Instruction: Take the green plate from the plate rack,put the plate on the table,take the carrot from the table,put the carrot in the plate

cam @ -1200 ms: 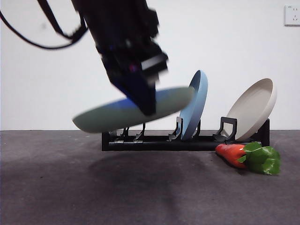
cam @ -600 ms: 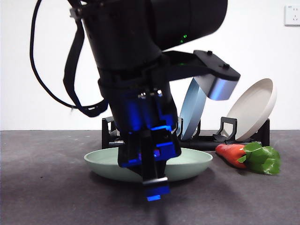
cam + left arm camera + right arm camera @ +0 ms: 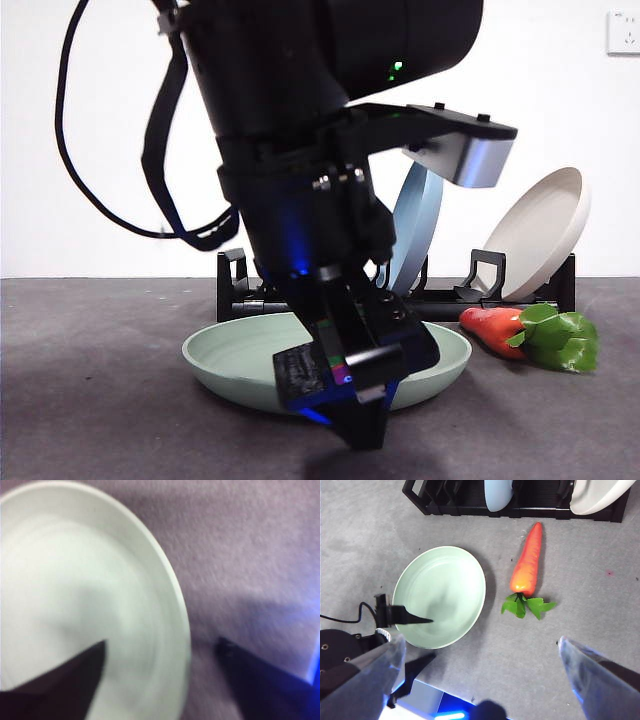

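Note:
The green plate [image 3: 235, 358] [image 3: 440, 595] lies flat on the table [image 3: 90, 410], in front of the plate rack [image 3: 450, 303] [image 3: 455, 502]. My left gripper [image 3: 340, 385] [image 3: 161, 644] is low at the plate's near rim and open. One jaw is over the plate's inside and the other over the table outside the rim. The carrot [image 3: 495, 328] [image 3: 527, 562] lies on the table beside the plate, its leaves pointing away from the rack. My right gripper [image 3: 482, 641] hovers high above, open and holding nothing.
A blue plate [image 3: 418, 215] and a beige plate [image 3: 545, 230] stand upright in the rack. The left arm's black cable [image 3: 150, 180] loops down at the left. A wall socket [image 3: 624, 32] sits high on the back wall.
The green plate came down from the air onto the table. The left gripper dropped with it and its jaws now stand apart around the rim.

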